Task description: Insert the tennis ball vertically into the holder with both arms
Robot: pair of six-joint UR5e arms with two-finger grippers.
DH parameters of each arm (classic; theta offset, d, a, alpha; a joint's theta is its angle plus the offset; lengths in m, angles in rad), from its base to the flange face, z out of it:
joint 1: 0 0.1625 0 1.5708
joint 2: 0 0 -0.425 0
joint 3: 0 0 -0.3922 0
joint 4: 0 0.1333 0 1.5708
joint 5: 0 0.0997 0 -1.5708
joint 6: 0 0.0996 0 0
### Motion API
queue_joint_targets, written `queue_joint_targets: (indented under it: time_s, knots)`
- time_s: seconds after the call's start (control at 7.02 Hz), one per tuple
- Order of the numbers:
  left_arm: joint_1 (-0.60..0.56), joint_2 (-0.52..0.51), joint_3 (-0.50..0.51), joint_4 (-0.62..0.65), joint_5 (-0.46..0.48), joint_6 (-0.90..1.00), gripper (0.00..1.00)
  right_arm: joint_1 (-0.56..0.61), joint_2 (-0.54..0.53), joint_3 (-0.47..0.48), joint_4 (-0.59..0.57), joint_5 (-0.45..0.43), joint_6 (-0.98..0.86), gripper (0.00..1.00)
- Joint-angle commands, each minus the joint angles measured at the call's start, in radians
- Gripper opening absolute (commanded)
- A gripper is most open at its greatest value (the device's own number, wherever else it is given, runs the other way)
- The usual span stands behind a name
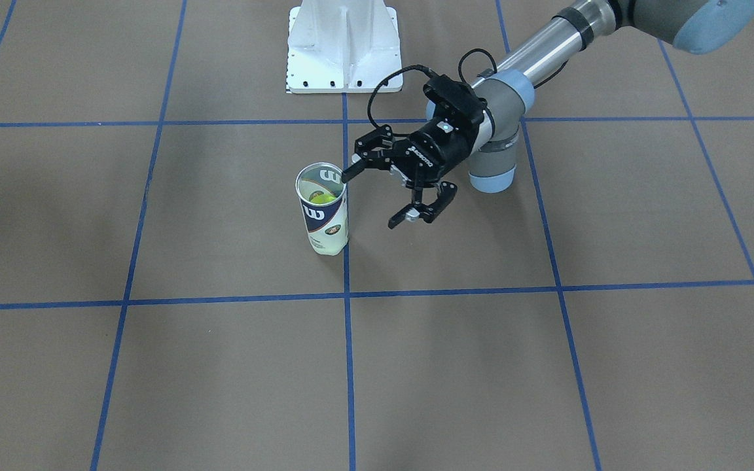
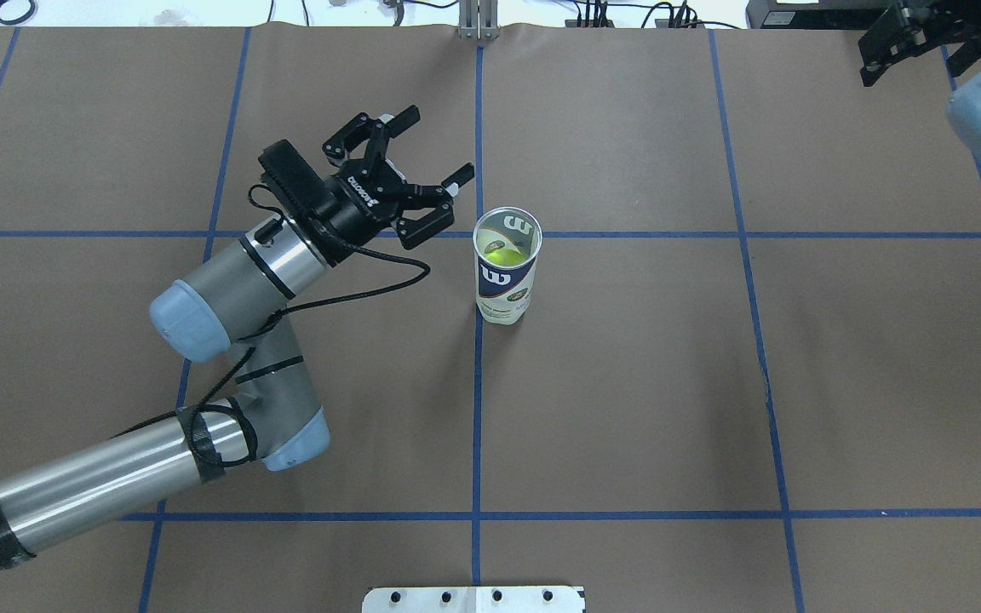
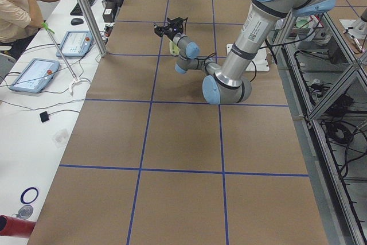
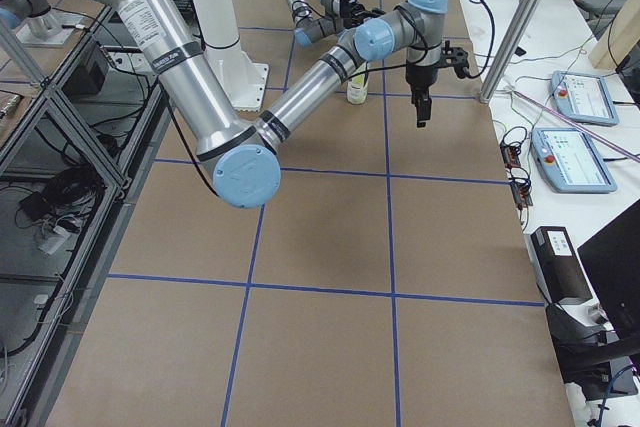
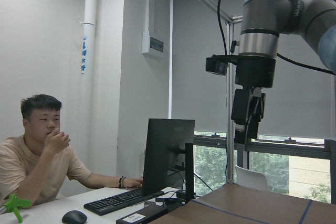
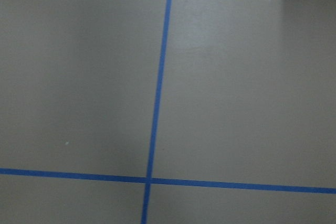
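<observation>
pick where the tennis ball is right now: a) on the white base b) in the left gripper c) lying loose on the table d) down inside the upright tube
D: the yellow-green tennis ball shows through the open mouth of the upright holder, while the left gripper is open beside it and holds nothing.

Soft, even overhead light falling on the brown table (image 2: 627,383), faint diffuse shadows lying under the left arm (image 1: 542,51) and beside the holder (image 1: 323,209), a pale sheen brightening the right wrist view's upper right — daylight glowing through a window (image 5: 215,167), details reading sharp
</observation>
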Motion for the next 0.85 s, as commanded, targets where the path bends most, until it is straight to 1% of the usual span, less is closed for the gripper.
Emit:
queue_joint_targets:
  time_s: [0.0, 0.14, 0.28, 0.43, 0.57, 0.71]
  knots:
    - [-0.111, 0.137, -0.001, 0.001, 0.0, -0.027, 0.99, 0.103, -0.095, -0.119, 0.115, 0.042, -0.203, 1.0]
    - [-0.175, 0.216, -0.004, 0.002, -0.018, -0.029, 0.99, 0.15, -0.132, -0.182, 0.197, 0.094, -0.261, 1.0]
    - [-0.236, 0.282, -0.004, 0.028, -0.077, -0.03, 0.99, 0.184, -0.173, -0.234, 0.265, 0.11, -0.318, 1.0]
    - [-0.327, 0.345, -0.004, 0.059, -0.17, -0.036, 0.99, 0.213, -0.201, -0.266, 0.303, 0.113, -0.372, 1.0]
    - [-0.451, 0.372, -0.004, 0.109, -0.303, -0.038, 0.99, 0.238, -0.224, -0.268, 0.304, 0.114, -0.409, 1.0]
    - [-0.549, 0.416, -0.004, 0.168, -0.408, -0.055, 0.99, 0.243, -0.238, -0.268, 0.31, 0.128, -0.414, 1.0]
